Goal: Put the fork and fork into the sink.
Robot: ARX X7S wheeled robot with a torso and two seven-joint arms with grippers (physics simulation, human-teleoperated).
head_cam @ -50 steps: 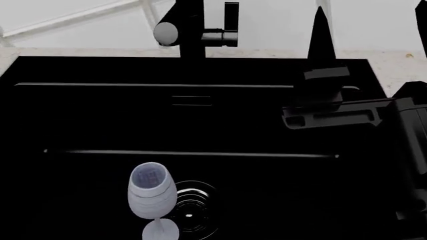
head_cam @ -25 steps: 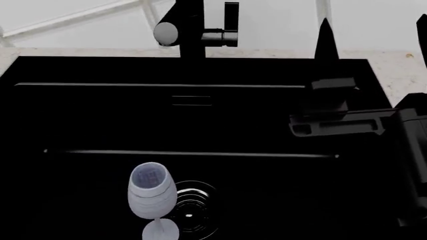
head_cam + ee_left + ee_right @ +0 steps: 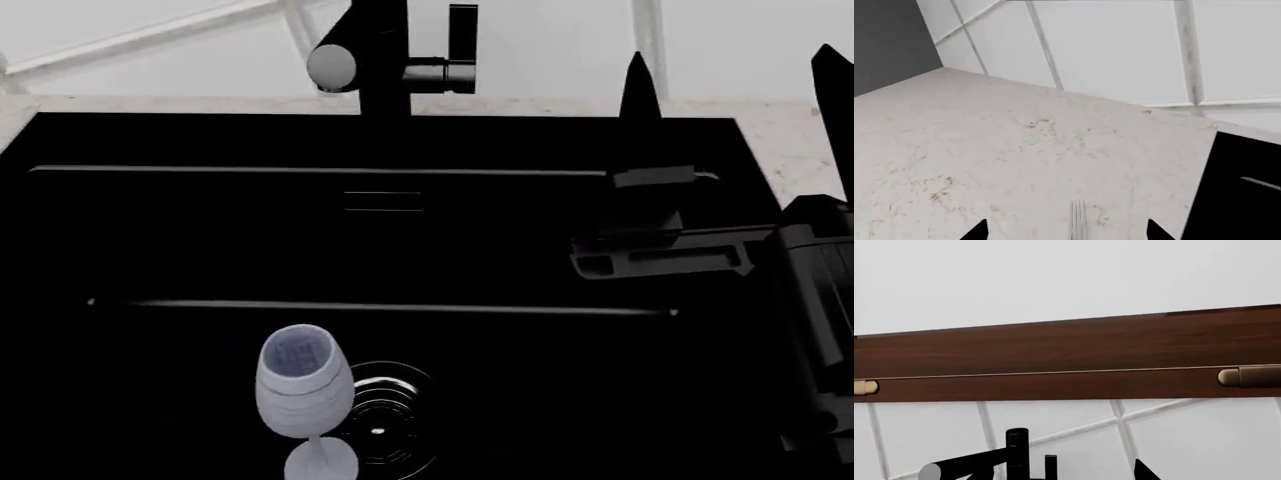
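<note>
Left wrist view: left gripper (image 3: 1067, 230), jaws spread, fork (image 3: 1079, 221) tines midway between them on surface (image 3: 987, 150). Pickup step, judged. Next: lower, close. Right gripper (image 3: 734, 80), jaws spread above sink (image 3: 200, 240).

The slim silver fork (image 3: 1078, 220) only pokes its tines in at the left wrist picture's edge, handle cut off completely. Matt black rectangular sink (image 3: 400, 240) is so dark the right gripper (image 3: 734, 90) mostly melts into it, but that gripper's holding nothing. The opaque pale lavender wine glass (image 3: 306, 400) loses its foot at the head view's bottom edge.

Matt black sink (image 3: 200, 230), pale brown-flecked marble worktop (image 3: 987, 160), white tiles (image 3: 1121, 45), dark wood cabinet (image 3: 1067, 360).
</note>
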